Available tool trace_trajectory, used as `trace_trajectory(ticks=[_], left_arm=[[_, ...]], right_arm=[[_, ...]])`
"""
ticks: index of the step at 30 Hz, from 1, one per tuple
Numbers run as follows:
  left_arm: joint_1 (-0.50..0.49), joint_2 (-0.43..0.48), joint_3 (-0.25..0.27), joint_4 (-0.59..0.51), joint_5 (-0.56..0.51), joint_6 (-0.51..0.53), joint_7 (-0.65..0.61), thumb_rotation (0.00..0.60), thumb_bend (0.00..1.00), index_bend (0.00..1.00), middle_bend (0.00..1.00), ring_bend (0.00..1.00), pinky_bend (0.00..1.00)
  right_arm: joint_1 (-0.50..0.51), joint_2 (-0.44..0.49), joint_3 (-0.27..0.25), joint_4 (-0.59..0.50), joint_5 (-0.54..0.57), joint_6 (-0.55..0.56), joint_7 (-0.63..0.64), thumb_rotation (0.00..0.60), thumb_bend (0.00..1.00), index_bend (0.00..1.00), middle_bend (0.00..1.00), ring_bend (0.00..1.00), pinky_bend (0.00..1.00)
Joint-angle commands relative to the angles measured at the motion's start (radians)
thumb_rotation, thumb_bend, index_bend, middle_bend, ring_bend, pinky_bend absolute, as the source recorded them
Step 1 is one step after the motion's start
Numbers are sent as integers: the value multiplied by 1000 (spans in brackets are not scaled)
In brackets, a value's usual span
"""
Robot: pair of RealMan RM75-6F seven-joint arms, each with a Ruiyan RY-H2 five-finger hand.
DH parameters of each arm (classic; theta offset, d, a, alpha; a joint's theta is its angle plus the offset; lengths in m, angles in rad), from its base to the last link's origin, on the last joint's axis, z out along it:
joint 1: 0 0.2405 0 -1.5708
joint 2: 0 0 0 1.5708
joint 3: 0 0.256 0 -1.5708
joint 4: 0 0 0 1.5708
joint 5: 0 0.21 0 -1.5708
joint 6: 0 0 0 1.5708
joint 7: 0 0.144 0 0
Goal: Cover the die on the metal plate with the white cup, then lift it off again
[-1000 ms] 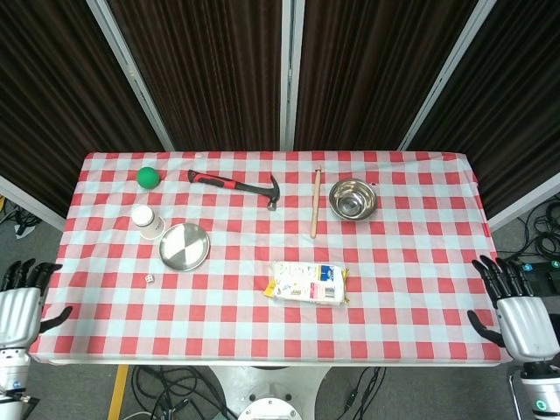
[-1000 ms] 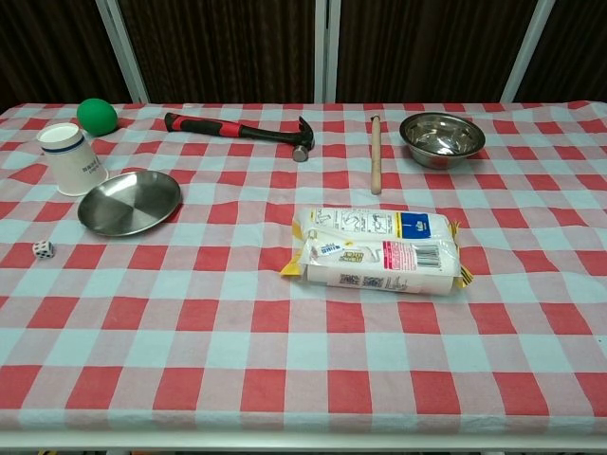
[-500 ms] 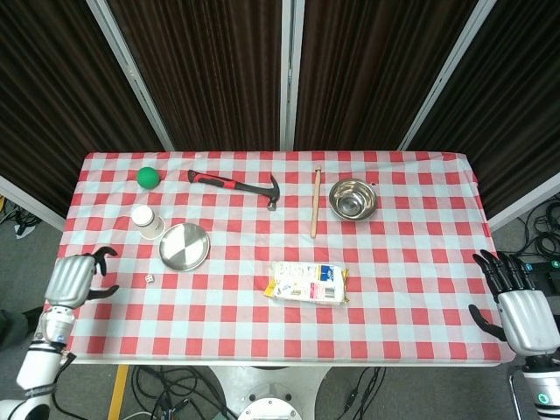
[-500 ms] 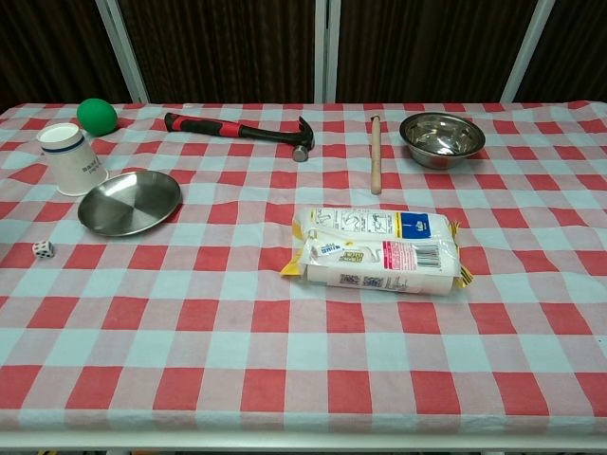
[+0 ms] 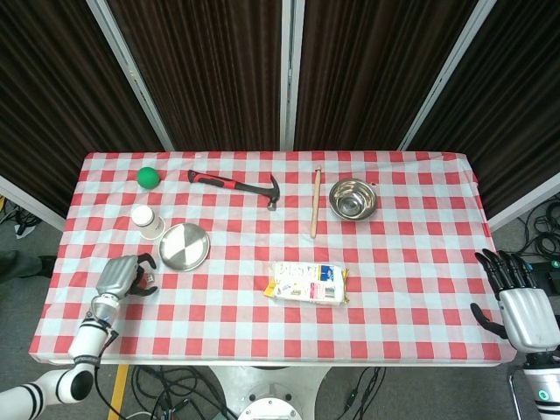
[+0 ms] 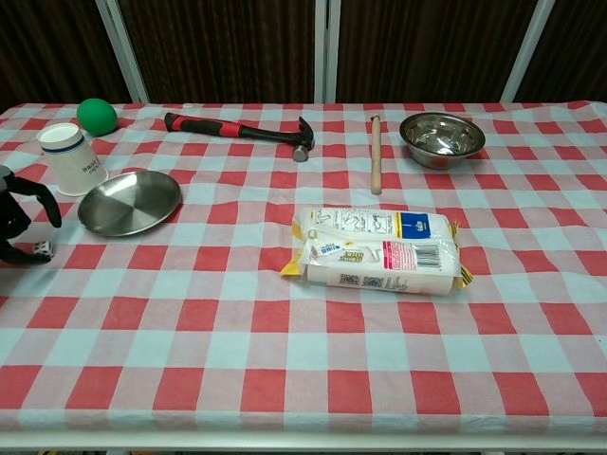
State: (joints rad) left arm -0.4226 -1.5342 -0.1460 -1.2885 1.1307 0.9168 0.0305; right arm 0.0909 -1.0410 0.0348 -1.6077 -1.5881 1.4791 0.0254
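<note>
Over at the left edge of the tabletop, the left hand is right on the die, which sits on the checked cloth and not on the metal plate. Dark fingers arch over the little white cube in the chest view, one tip down beside it; whether they actually pinch it, I cannot tell, the die is too small and half hidden. The plate lies empty just to the right of that hand, close by but apart from the die. Behind the plate, toward the far-left corner, the white cup stands upside down with its blue band near the base, just beside the plate. Further back, near the far edge, the green ball rests alone.

Along the far edge runs the red-and-black hammer, head pointing right. Next to it lies the wooden stick, running front to back, and then the steel bowl just beyond it. In the middle, nearer the front edge, the plastic food packet lies flat.

Off the right edge, clear of the cloth, the right hand hangs with its fingers spread and nothing in them.
</note>
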Motion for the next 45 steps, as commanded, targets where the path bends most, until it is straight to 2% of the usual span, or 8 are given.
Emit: trace_trajectory(ticks=[1,11,19,25,31,37,41,45], left_arm=[[-6,-15,6,20,-14,-7,19,600,246,464,897,905,933],[-3,-21,14,36,-34,-4,29,600,302,477,901,909,933],[-12,-37,13,63,-36,-1,38,600,372,572,931,934,938],[-28,-25,-11,26,12,49,26,600,377,583,932,935,938],[-108,-57,-55,59,12,6,57,600,376,567,937,941,938],[-171,-116,-87,117,-64,-39,133,600,361,512,936,939,938],[-179,-125,-83,115,-92,-42,166,600,238,396,926,934,936],[-152,-107,-79,73,-53,46,154,600,153,283,869,903,908]], right_arm=[[0,0,0,1,3,-2,1,600,226,58,74,0,9],[4,-2,0,0,8,-9,-3,600,226,58,74,0,9],[3,0,-2,-2,12,-9,-5,600,226,58,75,0,9],[-2,2,-3,-2,11,0,-6,600,226,58,75,0,9],[-4,0,-3,9,18,-2,8,600,225,58,75,0,9],[-11,0,-5,20,21,5,22,600,226,58,75,0,14],[-15,1,-6,28,26,6,31,600,226,58,75,0,23],[-11,0,-4,32,24,3,35,600,226,58,75,0,31]])
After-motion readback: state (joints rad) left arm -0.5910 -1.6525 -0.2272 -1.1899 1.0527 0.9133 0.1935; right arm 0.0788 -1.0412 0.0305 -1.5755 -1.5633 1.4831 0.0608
